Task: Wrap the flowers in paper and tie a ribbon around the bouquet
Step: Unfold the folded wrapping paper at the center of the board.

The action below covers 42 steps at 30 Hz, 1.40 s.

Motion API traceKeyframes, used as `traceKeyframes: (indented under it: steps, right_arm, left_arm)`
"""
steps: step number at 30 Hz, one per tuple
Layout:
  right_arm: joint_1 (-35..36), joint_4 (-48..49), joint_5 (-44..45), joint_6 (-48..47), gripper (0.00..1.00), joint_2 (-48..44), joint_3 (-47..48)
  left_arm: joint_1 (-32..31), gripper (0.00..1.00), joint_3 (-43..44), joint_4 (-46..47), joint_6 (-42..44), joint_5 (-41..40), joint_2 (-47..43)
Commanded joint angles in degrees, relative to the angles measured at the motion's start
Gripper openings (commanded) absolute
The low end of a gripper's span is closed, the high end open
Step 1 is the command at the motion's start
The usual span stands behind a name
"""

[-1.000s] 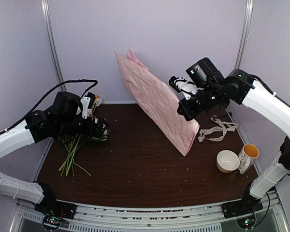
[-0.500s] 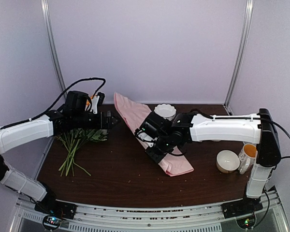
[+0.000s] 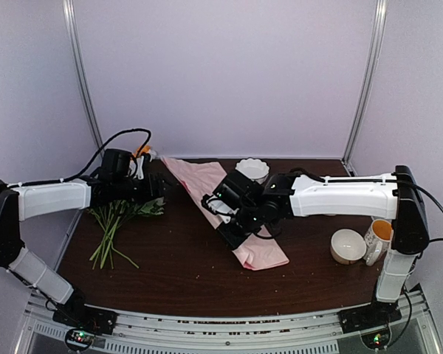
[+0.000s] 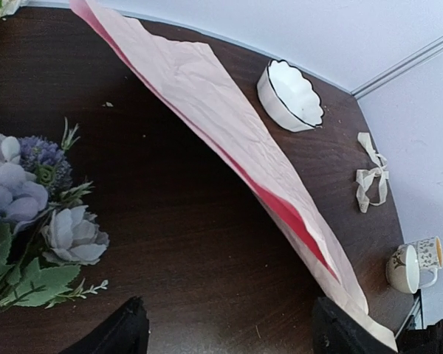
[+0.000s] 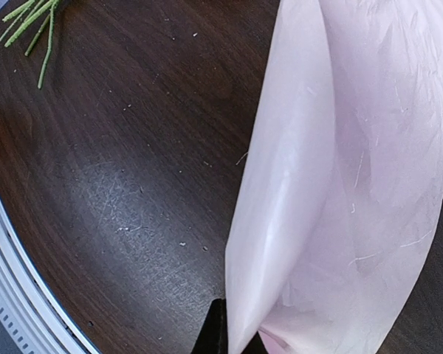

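The right gripper [image 3: 232,230] is seen clamped on the paper [image 3: 207,181], its fingers closed together on the pale pink sheet partway along its length. In the right wrist view the right gripper [image 5: 232,339] is shown with the paper [image 5: 340,184] rising out of the pinch in a long fold, and the green stem ends of the flowers [image 5: 31,18] are glimpsed at the top corner. The sheet is stretched diagonally across the dark table [image 3: 184,280], from the back left towards the near right. The left gripper [image 3: 161,189] is held with its fingers wide apart and nothing is caught between them; in its own view the left gripper [image 4: 225,341] is seen above bare wood, with the flowers [image 4: 29,199] just beside it and the paper [image 4: 229,133] close by. The flowers [image 3: 114,221] are laid on the left of the table, stems pointed at the near edge. A white scalloped bowl [image 4: 289,94] is set just behind the paper, and the ribbon [image 4: 371,179] is found loosely crumpled on the table past the bowl, apart from the sheet. A cup [image 3: 348,245] and a mug [image 3: 379,237] are placed side by side at the right.
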Motion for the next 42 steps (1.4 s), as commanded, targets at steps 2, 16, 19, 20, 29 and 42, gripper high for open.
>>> traceKeyframes:
  steps: [2, 16, 19, 20, 29, 42]
  right_arm:
    - [0.02, 1.49, -2.09, 1.26, 0.00, 0.21, -0.65]
    - [0.15, 0.85, -1.05, 1.20, 0.00, 0.68, 0.09]
    - [0.19, 0.64, -0.84, 0.77, 0.00, 1.09, 0.17]
    - [0.17, 0.25, -0.50, 0.66, 0.00, 1.30, 0.31]
    - [0.24, -0.74, -0.07, 0.78, 0.00, 1.88, 0.97]
    - [0.53, -0.43, 0.12, 0.92, 0.00, 1.48, 0.81]
  left_arm:
    - [0.06, 0.84, -0.12, 9.75, -2.35, 6.24, 1.98]
    - [-0.02, 0.57, -0.28, 17.64, -6.84, 8.16, 9.77]
    - [0.01, 0.60, 0.33, 18.34, -6.51, 8.46, 10.52]
    - [-0.01, 0.60, 0.39, 18.01, -6.33, 8.27, 10.70]
    - [0.07, 0.68, -1.68, 20.59, -6.77, 7.24, 8.51]
    - [0.05, 0.51, 0.04, 19.87, -7.00, 7.66, 14.58]
